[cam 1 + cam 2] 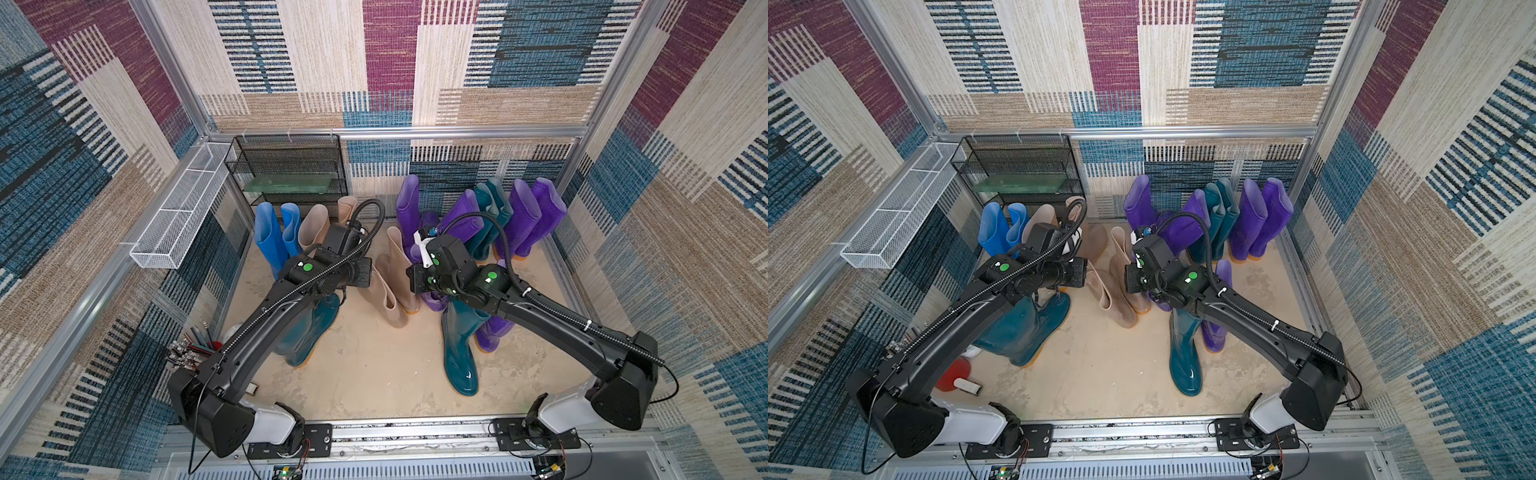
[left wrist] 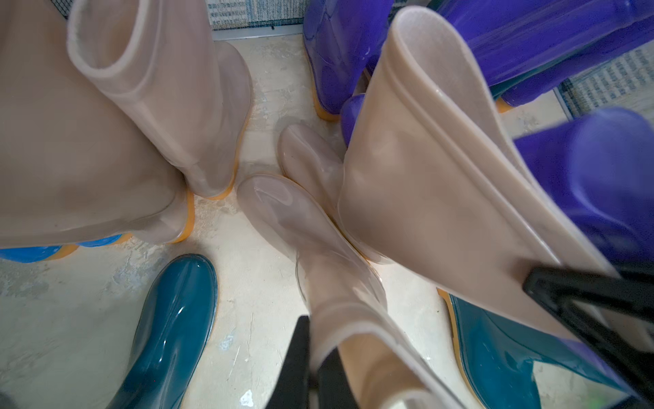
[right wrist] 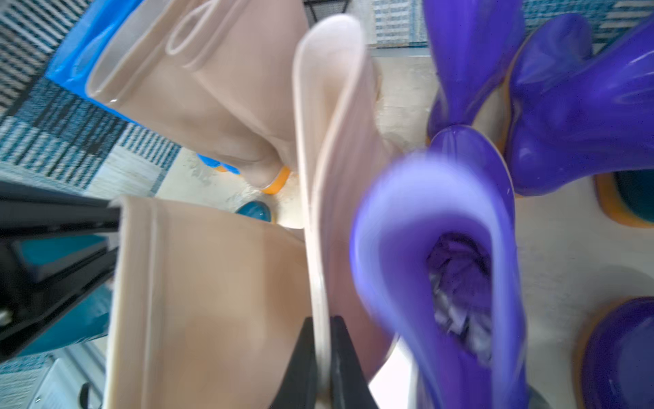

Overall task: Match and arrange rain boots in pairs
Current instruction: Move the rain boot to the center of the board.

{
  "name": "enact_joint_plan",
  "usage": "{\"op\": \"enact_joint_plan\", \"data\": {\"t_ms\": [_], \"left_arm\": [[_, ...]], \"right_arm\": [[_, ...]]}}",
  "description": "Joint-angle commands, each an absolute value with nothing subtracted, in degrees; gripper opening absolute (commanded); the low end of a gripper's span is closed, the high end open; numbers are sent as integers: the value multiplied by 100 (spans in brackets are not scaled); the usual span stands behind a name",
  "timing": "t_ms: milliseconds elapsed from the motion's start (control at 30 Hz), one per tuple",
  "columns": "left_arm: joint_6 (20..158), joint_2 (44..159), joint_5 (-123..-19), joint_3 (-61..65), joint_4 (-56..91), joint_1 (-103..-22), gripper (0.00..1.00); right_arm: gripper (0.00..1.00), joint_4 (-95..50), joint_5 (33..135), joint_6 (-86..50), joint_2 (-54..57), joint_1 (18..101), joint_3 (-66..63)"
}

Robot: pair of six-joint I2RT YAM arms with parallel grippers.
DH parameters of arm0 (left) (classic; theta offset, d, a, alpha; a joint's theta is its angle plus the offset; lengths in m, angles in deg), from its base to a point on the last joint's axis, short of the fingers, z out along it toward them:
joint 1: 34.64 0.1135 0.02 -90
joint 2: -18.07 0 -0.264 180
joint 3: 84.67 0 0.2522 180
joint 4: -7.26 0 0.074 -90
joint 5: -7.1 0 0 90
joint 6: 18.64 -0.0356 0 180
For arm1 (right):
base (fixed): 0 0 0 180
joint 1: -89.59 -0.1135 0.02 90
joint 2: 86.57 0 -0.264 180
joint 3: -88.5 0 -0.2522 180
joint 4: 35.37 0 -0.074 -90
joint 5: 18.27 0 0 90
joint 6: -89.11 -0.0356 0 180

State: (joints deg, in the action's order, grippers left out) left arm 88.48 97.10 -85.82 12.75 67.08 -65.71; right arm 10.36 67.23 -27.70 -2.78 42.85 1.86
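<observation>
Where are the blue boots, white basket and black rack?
blue boots [image 1: 268, 237], in a top view, one shaft
white basket [image 1: 174, 208], in a top view, its mesh
black rack [image 1: 286, 153], in a top view, its top mesh

Floor [image 1: 374, 386]: bare pale concrete, mottled with stains.
Back left: black mesh rack [image 1: 291, 166]; before it, two blue boots [image 1: 270, 237] and two beige boots [image 1: 318, 224], upright.
Middle: middle beige boots [image 1: 390, 291], side by side.
Back right: tall purple boots [image 1: 532, 216] and teal boots [image 1: 494, 208], along the wall.
Front right: teal boot [image 1: 457, 353], short purple boot [image 1: 492, 332] just beside it.
Front left: teal pair [image 1: 307, 332].
</observation>
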Motion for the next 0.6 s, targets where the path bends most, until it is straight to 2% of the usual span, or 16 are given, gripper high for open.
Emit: {"op": "enact_joint_plan", "data": {"t_ms": [0, 367, 567], "left_arm": [[8494, 9575, -8187, 1403, 6577, -6488, 0], [8176, 9586, -7893, 1338, 7022, -6030, 0], [8838, 9531, -7933, 1286, 7009, -6004, 0]], "right_arm": [[0, 432, 6925, -2995, -493, 4108, 188], [0, 151, 7074, -3239, -708, 3897, -507], [0, 242, 7173, -3264, -853, 3865, -733]]}}
